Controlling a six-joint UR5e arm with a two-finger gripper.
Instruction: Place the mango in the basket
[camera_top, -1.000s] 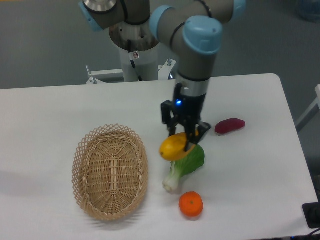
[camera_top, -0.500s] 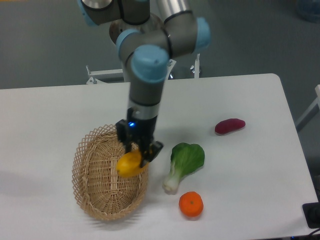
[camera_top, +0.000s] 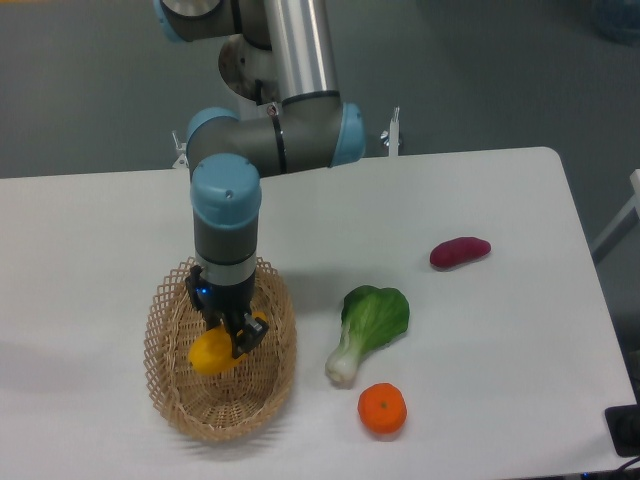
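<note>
Yellow mango (camera_top: 211, 353), clamped in the pincer (camera_top: 226, 335), has travelled from three o'clock to over the basket (camera_top: 170, 400); release remains.

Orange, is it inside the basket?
No, the orange sits on the table, to the right of the basket and just below the bok choy.
</note>
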